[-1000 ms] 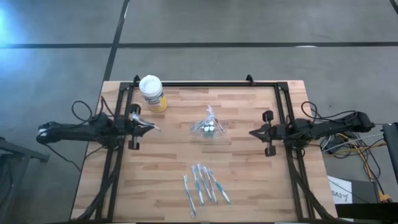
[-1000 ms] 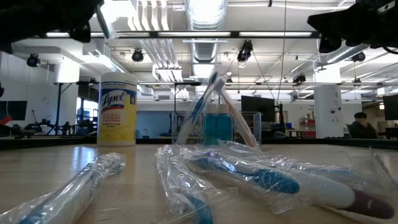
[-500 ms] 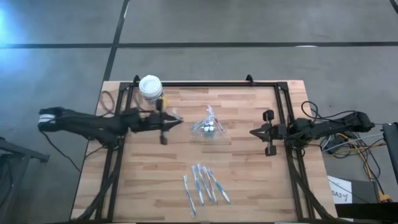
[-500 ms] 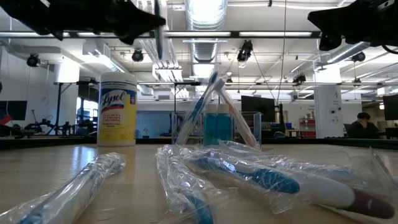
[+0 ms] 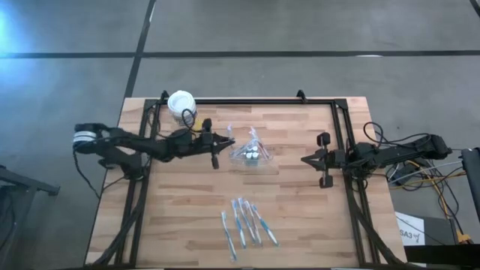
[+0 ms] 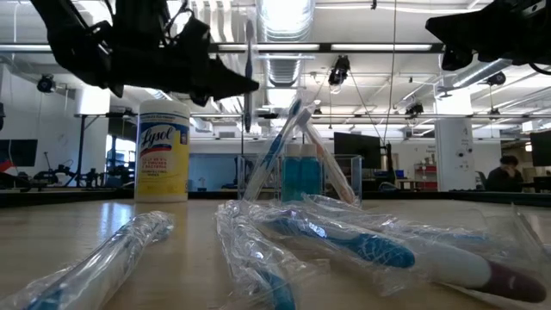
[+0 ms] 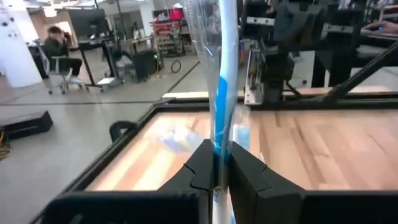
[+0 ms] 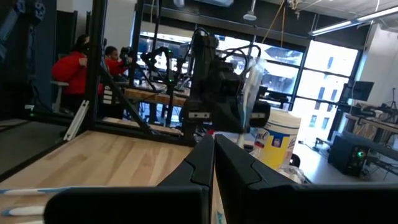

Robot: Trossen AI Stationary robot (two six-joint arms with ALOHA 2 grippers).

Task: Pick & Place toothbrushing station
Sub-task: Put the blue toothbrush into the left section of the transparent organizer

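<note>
My left gripper (image 5: 225, 141) hovers above the table just left of the clear plastic holder (image 5: 251, 154), shut on a slim blue-and-white toothbrush in a clear wrapper (image 7: 219, 74). The holder stands on the table with two toothbrushes leaning in it (image 6: 297, 151). Several wrapped toothbrushes (image 5: 244, 221) lie near the table's near edge and fill the low view's foreground (image 6: 344, 241). My right gripper (image 5: 306, 160) is shut and empty at the table's right, above the wood. My left gripper pinches the wrapped toothbrush's shaft (image 7: 217, 146) between its two fingers, at its blue part. The fingers reach in level from the table's left and lie across the brush. The brush stands upright (image 6: 250, 60), sticking out above and below the fingers, clear of the table.
A yellow canister with a white lid (image 5: 182, 106) stands at the far left, just behind my left arm. A black frame (image 5: 247, 100) runs along the far, left and right edges. Bare wood lies between the holder and the loose toothbrushes.
My left gripper has gone toward the table's right edge, from near the left frame to just beside the holder, carrying the wrapped toothbrush clear of the table. The brush has gone from tilted to upright. My right arm has kept still.
</note>
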